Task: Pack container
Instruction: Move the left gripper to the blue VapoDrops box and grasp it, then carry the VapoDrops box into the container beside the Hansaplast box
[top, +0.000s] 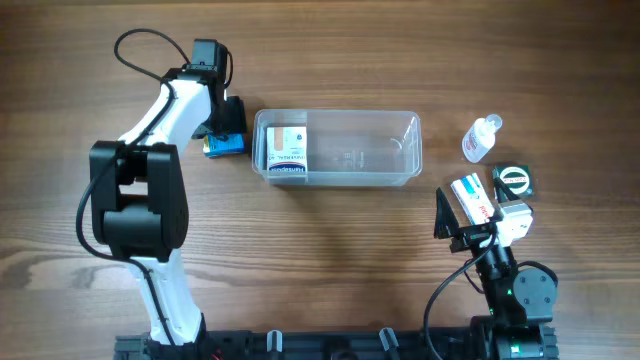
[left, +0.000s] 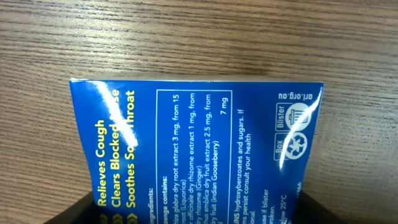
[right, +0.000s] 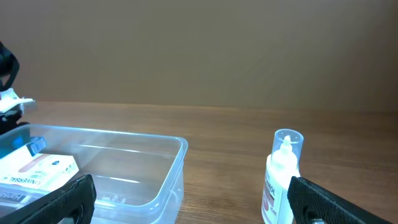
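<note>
The container (top: 405, 150) is a clear tub at the table's middle, and a white and orange box (top: 287, 148) lies in its left end. The container also shows in the right wrist view (right: 168, 162). My left gripper (top: 226, 128) is just left of the container, shut on a blue box (top: 224, 146). In the left wrist view the blue box (left: 199, 149) fills the space between the jaws (left: 199, 214). My right gripper (top: 458, 226) is open and empty at the front right. Its jaws (right: 199, 205) face the gap between the container and a small bottle.
A small white bottle (top: 481, 137) stands right of the container and shows in the right wrist view (right: 283, 180). A white and red box (top: 474, 197) and a black box (top: 515, 181) lie by the right gripper.
</note>
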